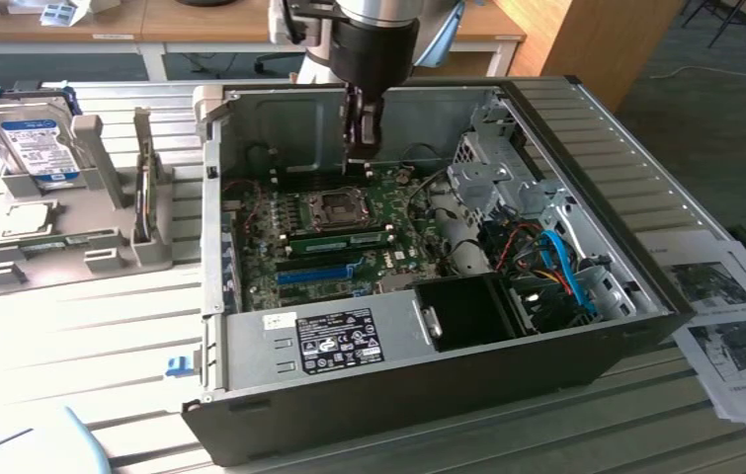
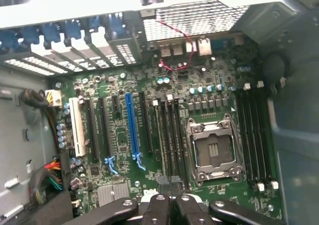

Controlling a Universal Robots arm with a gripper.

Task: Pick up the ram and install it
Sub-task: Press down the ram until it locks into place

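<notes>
my gripper (image 1: 364, 148) is clenched tight with nothing in it, hovering inside the open case (image 1: 636, 296) over the motherboard (image 1: 333, 247), the ram (image 1: 333, 237) sits seated in its slot beside the cpu socket (image 1: 342, 205), so i judge we're at the install's tail end.

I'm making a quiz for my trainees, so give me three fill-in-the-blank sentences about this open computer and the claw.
1. The claw hangs inside the open computer case, and it is ___.
2. The hard drive stands on the exterior view's ___ of the case.
3. The long coloured slot on the motherboard is ___.
Missing words: shut; left; blue.
</notes>
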